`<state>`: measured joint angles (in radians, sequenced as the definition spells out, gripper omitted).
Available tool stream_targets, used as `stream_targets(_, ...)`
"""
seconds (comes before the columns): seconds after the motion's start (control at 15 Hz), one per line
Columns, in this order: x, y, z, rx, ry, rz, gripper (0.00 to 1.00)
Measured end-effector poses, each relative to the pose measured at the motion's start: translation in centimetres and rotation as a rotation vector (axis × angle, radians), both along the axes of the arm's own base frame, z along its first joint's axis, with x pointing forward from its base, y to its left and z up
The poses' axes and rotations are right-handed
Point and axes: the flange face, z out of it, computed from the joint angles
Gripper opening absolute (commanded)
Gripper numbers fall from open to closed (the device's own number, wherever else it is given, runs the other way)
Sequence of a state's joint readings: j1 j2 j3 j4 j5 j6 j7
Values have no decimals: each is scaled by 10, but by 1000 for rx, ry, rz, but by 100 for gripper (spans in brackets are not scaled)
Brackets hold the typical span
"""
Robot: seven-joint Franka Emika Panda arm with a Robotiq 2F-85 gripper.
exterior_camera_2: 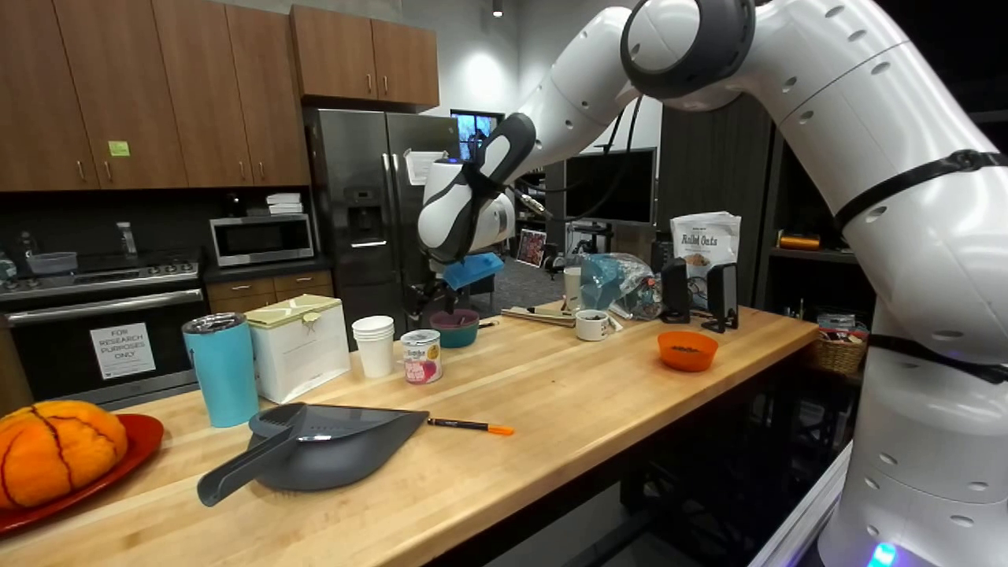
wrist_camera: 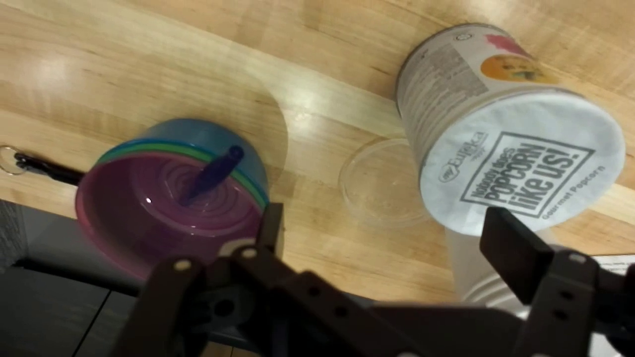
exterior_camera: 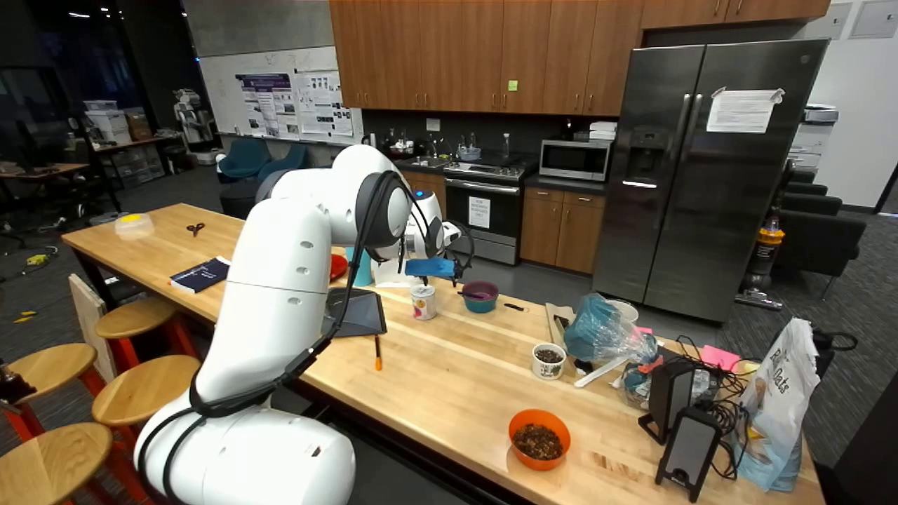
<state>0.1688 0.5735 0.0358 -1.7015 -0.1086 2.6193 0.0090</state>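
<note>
Wrist view alone shows legible print (wrist_camera: 527,174) atop the can (wrist_camera: 511,130).

A kitchen within a research lab is seen. The kitchen is marked by wooden cabinets (exterior_camera: 477,56) at twelve o'clock and a refrigerator (exterior_camera: 708,182) at two in an exterior view. The lab is indicated by posters (exterior_camera: 324,105) hung on a whiteboard (exterior_camera: 220,88) at eleven o'clock there, and by an oven (exterior_camera_2: 67,354) between eight and nine in an exterior view, labelled "FOR RESEARCH PURPOSES ONLY" by a sheet (exterior_camera_2: 124,351).
</note>
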Motion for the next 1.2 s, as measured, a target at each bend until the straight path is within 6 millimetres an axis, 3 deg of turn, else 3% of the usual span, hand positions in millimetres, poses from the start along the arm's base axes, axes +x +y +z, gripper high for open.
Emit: stream_targets(1.2, -4, -7, -9, -18, 17, -30, 100)
